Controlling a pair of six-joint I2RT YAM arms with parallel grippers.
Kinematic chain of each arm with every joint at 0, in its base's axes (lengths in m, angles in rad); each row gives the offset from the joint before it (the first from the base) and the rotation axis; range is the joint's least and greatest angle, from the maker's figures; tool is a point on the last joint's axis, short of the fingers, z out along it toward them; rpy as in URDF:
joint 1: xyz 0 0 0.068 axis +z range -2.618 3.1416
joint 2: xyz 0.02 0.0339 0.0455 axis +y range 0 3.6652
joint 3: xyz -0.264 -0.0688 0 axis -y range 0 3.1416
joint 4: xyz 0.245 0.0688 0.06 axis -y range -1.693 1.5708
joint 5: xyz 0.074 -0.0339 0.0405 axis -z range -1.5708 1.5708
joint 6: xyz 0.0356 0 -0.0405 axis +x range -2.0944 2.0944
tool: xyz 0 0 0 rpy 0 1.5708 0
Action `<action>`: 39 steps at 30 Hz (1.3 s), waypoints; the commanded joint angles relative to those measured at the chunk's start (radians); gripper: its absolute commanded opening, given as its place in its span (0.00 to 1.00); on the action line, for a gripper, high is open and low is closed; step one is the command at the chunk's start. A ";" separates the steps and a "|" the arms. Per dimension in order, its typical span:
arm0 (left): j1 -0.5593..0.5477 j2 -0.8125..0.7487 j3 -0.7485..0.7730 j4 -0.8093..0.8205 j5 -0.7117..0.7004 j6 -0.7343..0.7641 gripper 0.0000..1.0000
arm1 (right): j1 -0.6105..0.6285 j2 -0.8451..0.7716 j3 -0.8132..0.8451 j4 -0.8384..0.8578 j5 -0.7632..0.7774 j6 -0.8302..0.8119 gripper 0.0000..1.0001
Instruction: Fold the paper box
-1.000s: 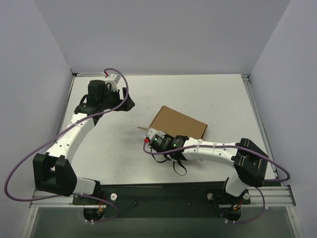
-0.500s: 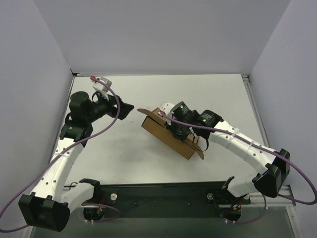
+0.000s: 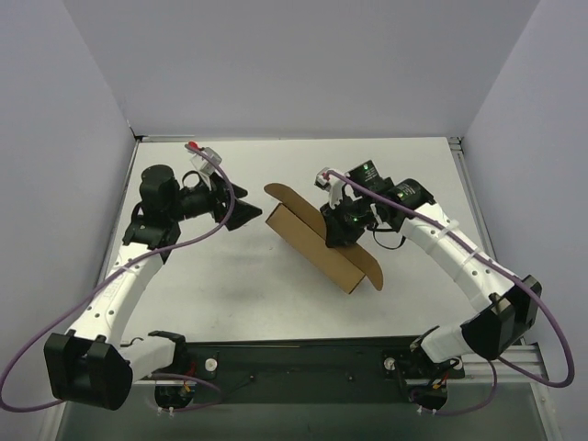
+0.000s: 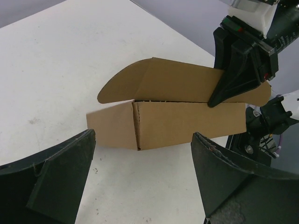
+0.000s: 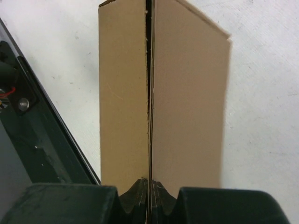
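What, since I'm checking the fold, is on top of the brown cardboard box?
The black right gripper, shut on the rounded top flap of the brown cardboard box. Its panels hide the inside.

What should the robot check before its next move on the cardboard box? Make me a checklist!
1. The right claw is shut on a cardboard panel of the paper box: ok.
2. The left claw is open wide: ok.
3. The left claw points at the box's end without touching it: ok.
4. The box is held up off the table: ok.
5. The rounded flap is tucked in: not ok, it sticks out.
6. The tabs inside the box are locked: cannot tell, they are hidden.
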 commanded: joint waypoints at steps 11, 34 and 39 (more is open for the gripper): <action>0.019 0.097 0.100 0.059 0.000 0.014 0.93 | -0.044 0.106 0.128 -0.085 -0.185 -0.058 0.00; -0.016 0.289 0.077 0.222 0.111 -0.003 0.83 | -0.047 0.155 0.121 -0.095 -0.219 -0.092 0.00; -0.051 0.262 0.067 0.104 0.065 0.084 0.70 | -0.045 0.157 0.121 -0.094 -0.191 -0.089 0.00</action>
